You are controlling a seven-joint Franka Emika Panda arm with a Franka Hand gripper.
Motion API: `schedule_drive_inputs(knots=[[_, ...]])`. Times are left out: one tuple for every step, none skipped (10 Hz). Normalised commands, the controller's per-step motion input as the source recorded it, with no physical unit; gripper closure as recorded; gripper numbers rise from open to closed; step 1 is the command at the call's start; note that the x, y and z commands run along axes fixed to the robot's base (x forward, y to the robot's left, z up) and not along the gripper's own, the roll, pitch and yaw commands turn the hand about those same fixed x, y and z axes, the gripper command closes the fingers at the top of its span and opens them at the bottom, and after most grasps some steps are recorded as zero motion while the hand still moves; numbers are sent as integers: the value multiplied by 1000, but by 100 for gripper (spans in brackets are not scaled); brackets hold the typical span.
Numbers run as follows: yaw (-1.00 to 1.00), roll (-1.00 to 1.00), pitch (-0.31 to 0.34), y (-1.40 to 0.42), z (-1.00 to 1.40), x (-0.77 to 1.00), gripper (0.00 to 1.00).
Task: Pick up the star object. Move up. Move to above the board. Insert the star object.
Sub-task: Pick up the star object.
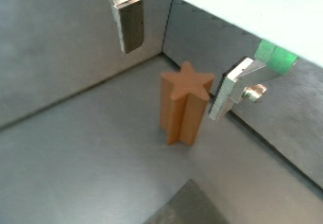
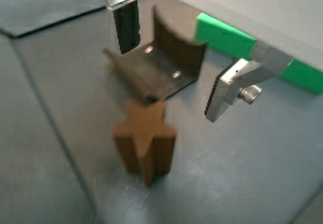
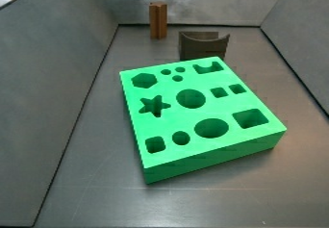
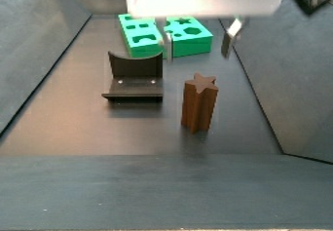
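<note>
Grey flooring held the star object [image 1: 184,104] upright, well apart from the board [image 3: 197,111]. My gripper [image 1: 177,48] hung spread above it, pinching nothing. Descending off-centre, I judged, could topple the peg.

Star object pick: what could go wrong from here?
1. The claw is open above the star object, with both fingers still well above it. Descending off-centre could tip the tall, narrow peg.
2. The fixture stands near the peg; a toppled peg could land against it.
3. The star cut-out in the board needs matching rotation; a skewed grip could jam the insertion.
</note>
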Motion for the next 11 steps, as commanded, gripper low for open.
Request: schedule_drive_inputs(knots=[[337, 0, -157, 277, -689, -14, 0], [354, 0, -159, 326, -646, -37, 0], [320, -33, -127, 334, -514, -11, 0], [280, -77, -159, 383, -466, -157, 0], [177, -107, -153, 317, -383, -246, 0], [0, -17, 0, 9, 0, 0, 0], [0, 0, 0, 0, 0, 0, 0], [0, 0, 0, 0, 0, 0, 100], [0, 0, 0, 0, 0, 0, 100], [0, 0, 0, 0, 0, 0, 100], [0, 0, 0, 0, 0, 0, 100]])
